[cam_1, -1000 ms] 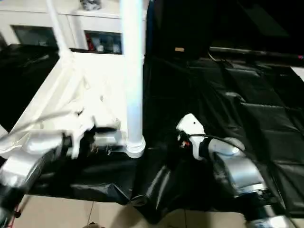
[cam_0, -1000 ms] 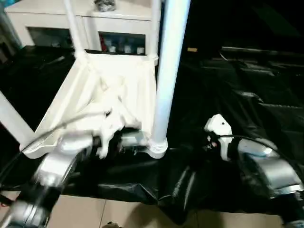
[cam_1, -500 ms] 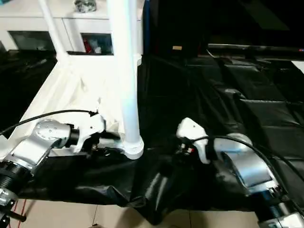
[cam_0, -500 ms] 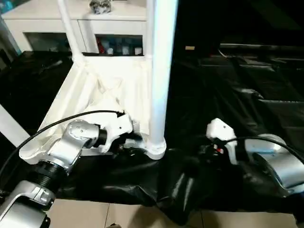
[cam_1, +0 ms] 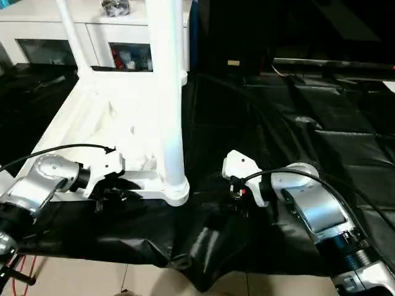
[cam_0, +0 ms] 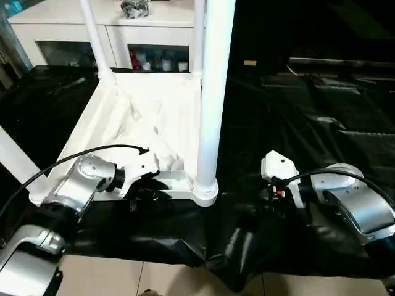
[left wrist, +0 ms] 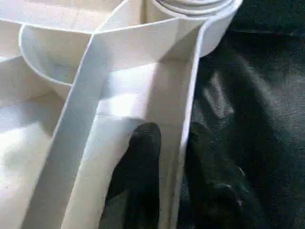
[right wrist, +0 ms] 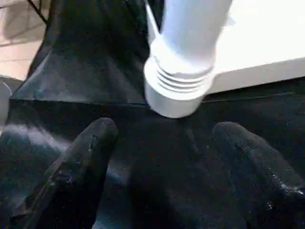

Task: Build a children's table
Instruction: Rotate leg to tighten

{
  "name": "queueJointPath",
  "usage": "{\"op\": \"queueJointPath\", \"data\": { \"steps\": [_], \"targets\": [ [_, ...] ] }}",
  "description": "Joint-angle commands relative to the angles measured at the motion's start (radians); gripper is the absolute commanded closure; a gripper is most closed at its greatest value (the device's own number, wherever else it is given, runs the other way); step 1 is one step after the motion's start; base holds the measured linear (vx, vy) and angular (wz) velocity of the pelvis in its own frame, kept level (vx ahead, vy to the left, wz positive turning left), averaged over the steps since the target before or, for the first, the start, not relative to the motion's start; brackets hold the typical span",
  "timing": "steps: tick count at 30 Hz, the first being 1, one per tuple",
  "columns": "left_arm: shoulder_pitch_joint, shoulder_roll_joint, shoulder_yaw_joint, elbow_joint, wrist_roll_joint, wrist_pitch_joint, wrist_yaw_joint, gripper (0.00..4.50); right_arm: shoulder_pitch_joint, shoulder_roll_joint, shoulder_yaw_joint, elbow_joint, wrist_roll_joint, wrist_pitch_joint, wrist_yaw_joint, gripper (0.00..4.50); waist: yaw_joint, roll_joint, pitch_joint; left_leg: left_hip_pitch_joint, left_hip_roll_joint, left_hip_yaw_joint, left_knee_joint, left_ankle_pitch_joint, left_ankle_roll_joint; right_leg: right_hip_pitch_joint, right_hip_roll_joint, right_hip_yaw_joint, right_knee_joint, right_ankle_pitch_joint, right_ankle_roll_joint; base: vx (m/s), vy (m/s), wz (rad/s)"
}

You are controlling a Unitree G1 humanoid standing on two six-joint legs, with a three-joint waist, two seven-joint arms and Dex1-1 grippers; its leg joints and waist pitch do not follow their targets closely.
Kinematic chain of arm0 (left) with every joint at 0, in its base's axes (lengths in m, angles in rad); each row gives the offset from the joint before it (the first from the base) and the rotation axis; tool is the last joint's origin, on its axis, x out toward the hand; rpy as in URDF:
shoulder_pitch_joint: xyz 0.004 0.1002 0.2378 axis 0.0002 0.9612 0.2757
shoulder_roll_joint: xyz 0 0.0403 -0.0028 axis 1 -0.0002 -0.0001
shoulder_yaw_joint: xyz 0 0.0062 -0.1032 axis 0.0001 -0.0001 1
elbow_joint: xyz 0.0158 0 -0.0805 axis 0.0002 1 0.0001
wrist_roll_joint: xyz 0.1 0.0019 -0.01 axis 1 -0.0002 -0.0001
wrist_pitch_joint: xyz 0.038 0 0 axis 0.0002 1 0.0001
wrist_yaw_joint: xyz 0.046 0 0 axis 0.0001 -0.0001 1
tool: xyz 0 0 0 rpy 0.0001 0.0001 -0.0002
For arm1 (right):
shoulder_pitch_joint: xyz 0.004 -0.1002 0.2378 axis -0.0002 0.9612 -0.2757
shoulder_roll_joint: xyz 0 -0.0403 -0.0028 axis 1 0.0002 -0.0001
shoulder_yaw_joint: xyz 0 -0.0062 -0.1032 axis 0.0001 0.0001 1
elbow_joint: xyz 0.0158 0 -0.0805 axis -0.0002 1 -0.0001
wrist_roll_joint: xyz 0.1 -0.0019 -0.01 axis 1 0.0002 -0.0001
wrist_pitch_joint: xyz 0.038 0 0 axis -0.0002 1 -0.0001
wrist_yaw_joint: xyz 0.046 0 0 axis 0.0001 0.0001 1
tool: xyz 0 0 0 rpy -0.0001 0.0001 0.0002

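Observation:
The children's table lies upside down on black cloth, its white ribbed underside [cam_0: 142, 117] facing up. A thick white leg [cam_0: 210, 92] stands in the near corner socket [cam_0: 205, 191]. Thinner-looking legs rise at the far left [cam_0: 92, 37] and at the left edge [cam_0: 15, 157]. My left gripper [cam_0: 145, 191] is at the tabletop's near rim. In the left wrist view its fingers [left wrist: 143, 157] straddle the rim wall [left wrist: 183, 143], pressed on both sides. My right gripper [cam_0: 259, 200] hovers low over the cloth just right of the socket, open, its fingers [right wrist: 90, 148] spread wide towards the leg base [right wrist: 178, 90].
A white glass-door cabinet [cam_0: 92, 31] stands behind the table. Crinkled black cloth [cam_0: 308, 123] covers the ground to the right and front. Pale floor tiles [cam_0: 123, 277] show at the near edge. A black cable [cam_0: 92, 151] loops over my left wrist.
My left gripper's fingers have closed in on the tabletop's near rim, and the left forearm has settled lower. The right gripper has stayed open in about the same place. The view has shifted a little.

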Motion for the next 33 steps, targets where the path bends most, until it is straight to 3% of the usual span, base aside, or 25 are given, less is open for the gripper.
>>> {"op": "queueJointPath", "data": {
  "steps": [1,3,6,7,9,10,11,13,14,15,17,18,19,23,24,25,26,32,33],
  "targets": [
    [-0.027,0.005,0.004,0.022,0.016,-0.010,0.000,3.92,-0.016,-0.009,0.001,0.000,-0.001,-0.008,0.005,0.85,0.001,0.005,-0.064,0.010,0.007,0.003,-0.068,-0.258,0.011,0.054,-0.041,0.030,-0.078,-0.185,-0.243,0.000,0.000,0.00],
    [-0.033,0.000,0.008,0.035,0.013,-0.015,-0.006,4.10,-0.016,-0.007,-0.002,0.001,-0.001,-0.011,0.004,0.85,0.002,0.004,-0.063,0.010,0.006,0.004,-0.068,-0.262,0.010,0.053,-0.041,0.030,-0.080,-0.209,-0.237,0.000,0.000,0.00],
    [-0.040,-0.015,0.031,0.034,-0.029,0.024,-0.061,4.32,-0.020,0.014,-0.018,0.006,0.012,0.031,-0.022,0.58,0.000,0.024,-0.064,0.011,0.007,0.001,-0.070,-0.267,0.000,0.053,-0.041,0.029,-0.080,-0.199,-0.244,0.000,0.000,0.00],
    [-0.037,-0.017,0.040,0.015,-0.051,0.060,-0.090,4.33,-0.022,0.024,-0.025,0.006,0.021,0.054,-0.034,0.52,-0.004,0.020,-0.066,0.006,0.005,0.000,-0.070,-0.254,0.000,0.059,-0.040,0.027,-0.075,-0.175,-0.251,0.000,0.000,0.00],
    [-0.025,-0.023,0.051,-0.025,-0.082,0.119,-0.111,4.47,-0.015,0.030,-0.024,-0.004,0.029,0.056,-0.031,0.39,-0.006,0.014,-0.069,0.006,0.007,0.001,-0.067,-0.231,0.007,0.060,-0.040,0.027,-0.070,-0.124,-0.270,0.000,0.000,0.00],
    [-0.014,-0.025,0.049,-0.047,-0.091,0.140,-0.116,4.50,-0.010,0.037,-0.024,-0.004,0.030,0.052,-0.035,0.39,-0.006,0.017,-0.070,0.004,0.006,0.001,-0.064,-0.206,0.018,0.060,-0.040,0.028,-0.067,-0.083,-0.283,0.000,0.000,0.00],
    [0.004,-0.028,0.043,-0.079,-0.097,0.166,-0.120,4.50,-0.006,0.049,-0.024,0.001,0.032,0.046,-0.042,0.14,-0.005,0.013,-0.070,0.002,0.007,0.002,-0.063,-0.187,0.027,0.063,-0.044,0.028,-0.063,-0.064,-0.288,0.000,0.000,0.00],
    [0.025,-0.037,0.036,-0.108,-0.092,0.176,-0.099,4.50,-0.005,0.065,-0.026,0.015,0.034,0.039,-0.054,0.06,-0.005,0.013,-0.069,0.003,0.007,0.003,-0.062,-0.180,0.036,0.060,-0.041,0.027,-0.066,-0.069,-0.288,0.000,0.000,0.00],
    [0.046,-0.054,0.033,-0.124,-0.079,0.166,-0.055,4.50,-0.007,0.085,-0.025,0.035,0.032,0.026,-0.067,0.03,-0.005,0.000,-0.069,0.001,0.007,0.005,-0.063,-0.175,0.041,0.061,-0.041,0.028,-0.067,-0.069,-0.287,0.000,0.000,0.00],
    [0.058,-0.067,0.035,-0.130,-0.071,0.158,-0.026,4.50,-0.008,0.100,-0.025,0.049,0.029,0.016,-0.078,0.01,-0.004,0.007,-0.068,0.000,0.008,0.003,-0.063,-0.173,0.042,0.060,-0.043,0.026,-0.065,-0.085,-0.285,0.000,0.000,0.00],
    [0.081,-0.096,0.049,-0.150,-0.061,0.141,0.038,4.50,-0.012,0.128,-0.026,0.067,0.017,0.007,-0.117,0.01,-0.003,0.006,-0.065,0.005,0.006,0.007,-0.063,-0.190,0.041,0.055,-0.040,0.027,-0.073,-0.136,-0.272,0.000,0.000,0.00],
    [0.098,-0.109,0.055,-0.174,-0.065,0.141,0.055,4.50,-0.014,0.144,-0.028,0.078,-0.003,-0.018,-0.154,0.01,-0.004,-0.012,-0.065,0.004,0.007,0.009,-0.064,-0.188,0.042,0.056,-0.041,0.028,-0.075,-0.147,-0.264,0.000,0.000,0.00],
    [0.113,-0.120,0.061,-0.196,-0.064,0.146,0.080,4.50,-0.018,0.160,-0.034,0.089,-0.009,-0.021,-0.184,0.01,-0.001,-0.002,-0.061,0.004,0.008,0.008,-0.067,-0.195,0.037,0.052,-0.044,0.028,-0.077,-0.197,-0.248,0.000,0.000,0.00],
    [0.144,-0.125,0.075,-0.257,-0.087,0.187,0.083,4.50,-0.023,0.183,-0.045,0.084,-0.004,-0.009,-0.220,0.01,-0.004,0.003,-0.063,0.007,0.008,0.007,-0.068,-0.209,0.028,0.050,-0.042,0.030,-0.080,-0.231,-0.217,0.000,0.000,0.00],
    [0.147,-0.122,0.075,-0.266,-0.089,0.187,0.078,4.21,-0.024,0.184,-0.045,0.080,0.000,-0.005,-0.215,0.00,-0.004,0.002,-0.062,0.006,0.008,0.007,-0.068,-0.207,0.030,0.050,-0.041,0.030,-0.080,-0.228,-0.214,0.000,0.000,0.00],
    [0.149,-0.117,0.074,-0.263,-0.083,0.182,0.080,4.21,-0.023,0.182,-0.042,0.073,0.003,-0.007,-0.204,0.00,-0.001,-0.014,-0.063,0.003,0.007,0.006,-0.068,-0.192,0.037,0.052,-0.042,0.030,-0.076,-0.227,-0.208,0.000,0.000,0.00],
    [0.149,-0.115,0.074,-0.261,-0.081,0.180,0.081,3.92,-0.023,0.182,-0.042,0.073,0.003,-0.008,-0.201,0.00,0.001,-0.010,-0.063,0.004,0.007,0.007,-0.068,-0.188,0.039,0.050,-0.043,0.030,-0.078,-0.228,-0.206,0.000,0.000,0.00],
    [0.160,-0.092,0.073,-0.250,-0.037,0.154,0.096,3.78,-0.013,0.172,-0.036,0.075,-0.004,-0.025,-0.194,0.00,-0.002,-0.003,-0.064,0.003,0.007,0.006,-0.069,-0.192,0.036,0.050,-0.041,0.030,-0.077,-0.184,-0.215,0.000,0.000,0.00],
    [0.160,-0.090,0.073,-0.248,-0.035,0.153,0.094,3.78,-0.012,0.170,-0.035,0.075,-0.004,-0.025,-0.193,0.00,-0.001,0.012,-0.064,0.005,0.007,0.004,-0.069,-0.196,0.031,0.050,-0.042,0.030,-0.075,-0.184,-0.216,0.000,0.000,0.00]
  ]
}}
